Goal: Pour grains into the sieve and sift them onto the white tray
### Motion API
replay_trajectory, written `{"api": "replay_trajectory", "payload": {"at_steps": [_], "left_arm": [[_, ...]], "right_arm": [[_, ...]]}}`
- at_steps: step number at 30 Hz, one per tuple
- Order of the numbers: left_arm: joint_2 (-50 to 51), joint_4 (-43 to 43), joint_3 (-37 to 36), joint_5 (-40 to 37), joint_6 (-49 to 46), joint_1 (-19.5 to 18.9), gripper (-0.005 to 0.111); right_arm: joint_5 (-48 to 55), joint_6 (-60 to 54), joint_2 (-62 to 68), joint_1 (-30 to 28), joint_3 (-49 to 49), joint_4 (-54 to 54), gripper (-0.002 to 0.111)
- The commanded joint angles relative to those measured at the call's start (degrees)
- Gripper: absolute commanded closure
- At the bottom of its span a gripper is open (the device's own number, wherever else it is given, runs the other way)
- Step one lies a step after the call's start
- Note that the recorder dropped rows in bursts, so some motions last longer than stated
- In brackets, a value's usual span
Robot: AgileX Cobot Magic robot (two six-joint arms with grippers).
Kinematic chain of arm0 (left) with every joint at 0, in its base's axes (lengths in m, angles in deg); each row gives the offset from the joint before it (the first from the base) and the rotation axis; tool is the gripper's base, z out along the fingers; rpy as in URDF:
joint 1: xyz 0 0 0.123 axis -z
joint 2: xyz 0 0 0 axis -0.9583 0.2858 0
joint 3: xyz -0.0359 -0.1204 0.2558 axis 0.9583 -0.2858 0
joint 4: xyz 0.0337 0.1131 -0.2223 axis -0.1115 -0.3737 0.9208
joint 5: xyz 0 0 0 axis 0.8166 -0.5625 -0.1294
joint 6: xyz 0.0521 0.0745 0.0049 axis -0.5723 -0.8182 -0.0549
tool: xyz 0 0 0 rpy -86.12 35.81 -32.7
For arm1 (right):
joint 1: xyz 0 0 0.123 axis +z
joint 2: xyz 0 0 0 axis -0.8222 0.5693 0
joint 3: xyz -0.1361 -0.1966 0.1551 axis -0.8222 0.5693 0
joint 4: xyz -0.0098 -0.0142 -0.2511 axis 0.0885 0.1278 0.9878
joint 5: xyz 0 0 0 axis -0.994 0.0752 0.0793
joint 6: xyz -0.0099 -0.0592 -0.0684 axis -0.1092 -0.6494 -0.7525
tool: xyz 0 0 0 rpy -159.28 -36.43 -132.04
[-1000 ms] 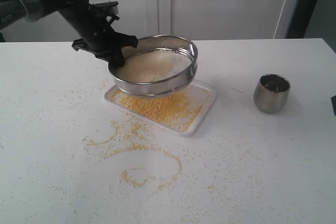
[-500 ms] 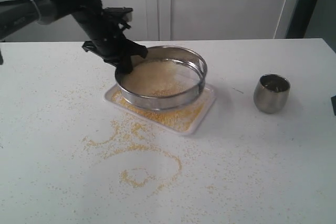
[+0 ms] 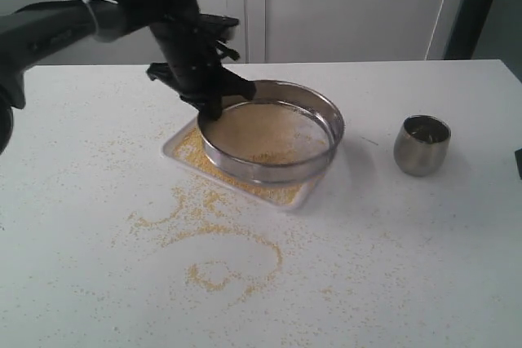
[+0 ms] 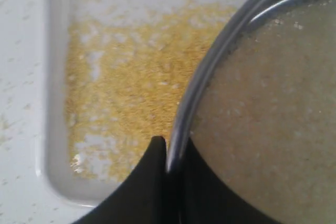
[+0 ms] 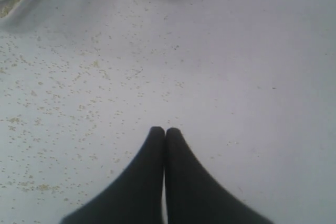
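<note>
Sieve (image 3: 272,132) has swung right and levelled in 1 second, low over the white tray (image 3: 173,149); my left gripper (image 4: 170,153) pinches its rim. Grains (image 4: 131,82) coat the tray; I judge sifting well along. Right gripper (image 5: 165,132) closed, empty.

Left arm (image 3: 49,26) stretched across, left claw (image 3: 214,105) angled down, pinching the sieve (image 3: 269,167) rim, right claw (image 5: 164,131) pressed together

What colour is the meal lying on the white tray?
Golden-yellow grains, spread over the white tray; the left wrist view shows it best.
</note>
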Motion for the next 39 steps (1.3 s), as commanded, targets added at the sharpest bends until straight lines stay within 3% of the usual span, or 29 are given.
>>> {"api": "replay_trajectory", "payload": {"at_steps": [1,2,3,5,6,8,10,11,14,16,18,20,22,23,25,26,28,31,33,35,37,39], "left_arm": [[-0.9,22.0,-1.1,-0.1,-15.1,-2.7,0.107],[-0.9,16.5,-1.2,-0.1,-14.5,-0.8,0.107],[-0.9,2.1,-1.2,-0.1,-9.7,1.7,0.107],[-1.3,-14.4,-1.2,-0.1,3.7,0.5,0.107],[-1.4,-13.1,-1.2,0.2,8.5,-1.7,0.107],[-0.8,4.5,-1.3,2.5,3.4,-4.1,0.107],[0.5,19.5,-2.1,4.0,-10.2,-2.6,0.107],[0.9,21.3,-2.1,4.0,-13.4,-1.2,0.107],[0.4,8.4,-2.1,4.2,-11.6,2.7,0.107],[-0.7,-3.8,-2.1,3.9,-3.2,1.7,0.107],[-1.9,-8.1,-2.0,3.0,3.9,-1.4,0.107],[-2.4,-2.0,-2.1,2.6,5.2,-4.7,0.107],[-1.9,11.6,-2.6,3.1,-3.0,-5.9,0.107],[-1.6,18.2,-3.3,3.1,-9.1,-5.1,0.107],[-1.0,22.0,-4.1,3.1,-16.0,-1.8,0.107],[-1.0,18.9,-4.1,3.0,-16.7,0.1,0.107],[-1.8,3.8,-4.1,2.8,-12.5,2.1,0.107],[-4.2,-14.1,-4.0,0.1,3.8,-0.8,0.107],[-5.2,-8.4,-4.0,1.3,6.4,-4.4,0.107],[-4.9,8.5,-4.4,3.8,-3.0,-6.6,0.107],[-3.3,22.3,-5.2,4.5,-14.6,-5.2,0.107],[-2.4,21.8,-5.2,4.3,-17.2,-2.2,0.107]], "right_arm": [[-0.3,-0.3,-0.2,-0.1,0.0,0.2,0.108],[-0.3,-0.3,-0.2,-0.1,0.0,0.2,0.108],[-0.3,-0.3,-0.2,-0.1,0.0,0.2,0.108],[-0.3,-0.3,-0.2,-0.1,0.0,0.2,0.108],[-0.3,-0.3,-0.2,-0.1,0.0,0.2,0.108],[-0.3,-0.3,-0.2,-0.1,0.0,0.2,0.108],[-0.4,-0.3,-0.2,-0.1,0.0,0.2,0.108],[-0.4,-0.3,-0.2,-0.1,0.0,0.2,0.108],[-0.3,-0.3,-0.2,-0.1,0.0,0.2,0.108],[-0.3,-0.3,-0.2,-0.1,0.0,0.2,0.108],[-0.3,-0.3,-0.2,-0.1,0.0,0.2,0.108],[-0.3,-0.3,-0.2,-0.1,0.0,0.2,0.108],[-0.3,-0.3,-0.2,-0.1,0.0,0.2,0.108],[-0.3,-0.3,-0.2,-0.1,0.0,0.2,0.108],[-0.3,-0.3,-0.2,-0.1,0.0,0.2,0.108],[-0.3,-0.3,-0.2,-0.1,0.0,0.2,0.108],[-0.3,-0.3,-0.2,-0.1,0.0,0.2,0.108],[-0.3,-0.3,-0.2,-0.1,0.0,0.2,0.108],[-0.2,-0.3,-0.2,-0.1,0.0,0.2,0.108],[-0.2,-0.3,-0.2,-0.1,0.0,0.2,0.108],[-0.2,-0.3,-0.2,-0.1,0.0,0.2,0.108],[-0.3,-0.3,-0.2,-0.1,0.0,0.2,0.108]]}}
